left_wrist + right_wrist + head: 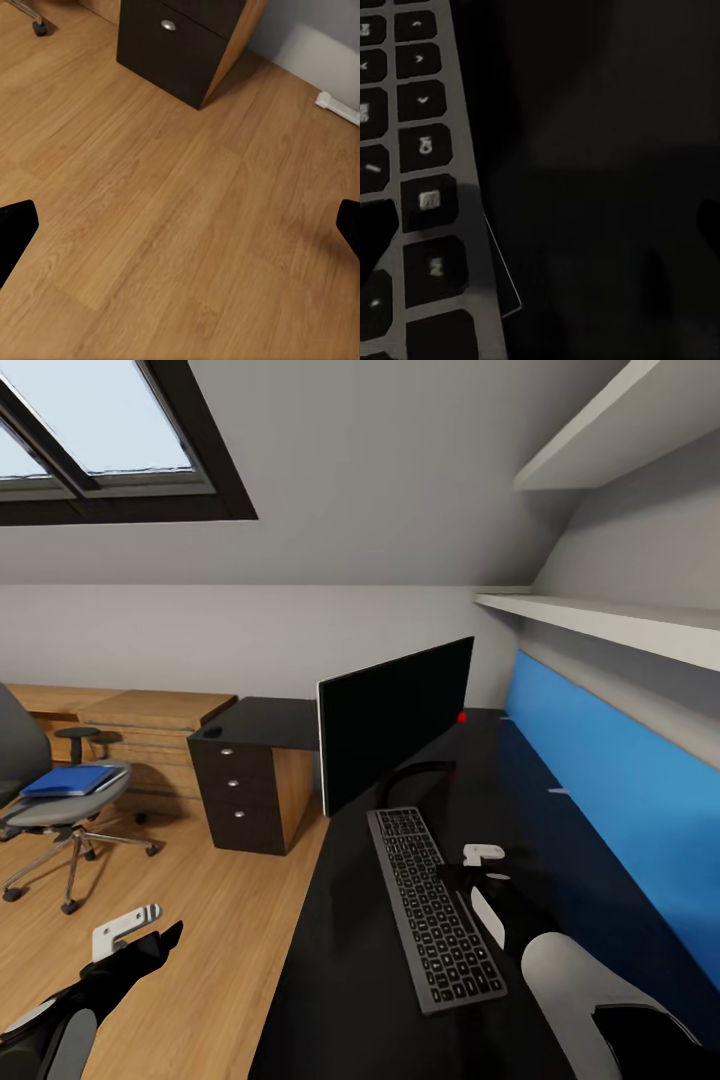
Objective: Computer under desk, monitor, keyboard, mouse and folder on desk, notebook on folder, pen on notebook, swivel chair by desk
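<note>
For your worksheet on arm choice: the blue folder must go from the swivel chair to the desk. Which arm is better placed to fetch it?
Left. The left gripper hangs open over the floor on the side of the swivel chair holding the folder. The right gripper is over the desk beside the keyboard.

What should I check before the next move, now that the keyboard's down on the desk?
1. keyboard lies flat on the desk in front of the monitor: ok.
2. right gripper is open beside the keyboard, holding nothing: ok.
3. left gripper is open over bare wood floor: ok.
4. folder is on the desk: not ok, it lies on the swivel chair seat.
5. Chair is next to the desk: not ok, it stands apart on the floor.
6. Mouse beside the keyboard: cannot tell; a small dark thing sits on the drawer unit.
</note>
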Motion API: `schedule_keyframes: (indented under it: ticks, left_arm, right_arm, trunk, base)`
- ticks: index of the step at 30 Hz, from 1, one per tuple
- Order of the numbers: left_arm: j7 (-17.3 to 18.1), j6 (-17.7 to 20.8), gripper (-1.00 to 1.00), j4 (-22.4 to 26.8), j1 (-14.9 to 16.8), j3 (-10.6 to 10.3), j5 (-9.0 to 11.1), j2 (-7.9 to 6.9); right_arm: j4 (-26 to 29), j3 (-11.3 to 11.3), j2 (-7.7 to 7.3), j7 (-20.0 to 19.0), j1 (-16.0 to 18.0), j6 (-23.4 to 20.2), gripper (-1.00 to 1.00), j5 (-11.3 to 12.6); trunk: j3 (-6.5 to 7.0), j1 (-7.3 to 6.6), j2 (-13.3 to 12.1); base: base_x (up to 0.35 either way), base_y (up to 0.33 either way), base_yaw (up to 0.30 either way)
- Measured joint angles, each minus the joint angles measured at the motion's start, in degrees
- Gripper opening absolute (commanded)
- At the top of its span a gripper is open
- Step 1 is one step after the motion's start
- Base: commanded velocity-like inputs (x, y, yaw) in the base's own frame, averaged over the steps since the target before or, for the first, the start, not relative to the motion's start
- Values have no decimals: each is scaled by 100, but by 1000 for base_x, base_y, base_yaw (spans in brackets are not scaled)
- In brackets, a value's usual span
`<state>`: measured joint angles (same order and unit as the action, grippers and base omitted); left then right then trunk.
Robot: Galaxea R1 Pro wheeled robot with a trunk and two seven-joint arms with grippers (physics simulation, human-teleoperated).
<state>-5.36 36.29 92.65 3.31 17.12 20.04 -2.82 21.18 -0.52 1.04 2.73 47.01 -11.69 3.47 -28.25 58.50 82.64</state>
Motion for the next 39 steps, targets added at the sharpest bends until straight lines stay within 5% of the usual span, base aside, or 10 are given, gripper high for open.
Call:
schedule_keyframes:
  ticks: [13,15,16,19,28,39]
  left_arm:
    - [-25,9,100,1,0,31,0,-22]
    - [-32,9,100,3,-1,31,0,-23]
    - [-36,9,100,1,0,31,0,-28]
    - [-37,8,100,3,-1,31,0,-27]
    - [-37,8,100,5,-1,31,0,-28]
    - [-37,-47,100,4,0,31,0,-25]
  right_arm:
    - [3,-39,36,-7,2,-10,100,-27]
    - [10,-190,90,30,5,-9,100,-47]
    - [57,-587,147,179,4,-18,100,-57]
    - [68,-797,248,389,3,-25,100,-67]
    - [67,-868,295,482,3,-29,100,-53]
    - [324,-875,297,482,2,-33,100,-33]
  trunk:
    - [1,1,0]
    - [1,1,1]
    - [1,1,1]
    - [1,1,1]
    - [1,1,0]
    - [-196,242,441]
  base:
    - [16,0,0]
    - [0,0,0]
    - [0,0,0]
    - [0,0,0]
    - [0,0,0]
    - [0,0,0]
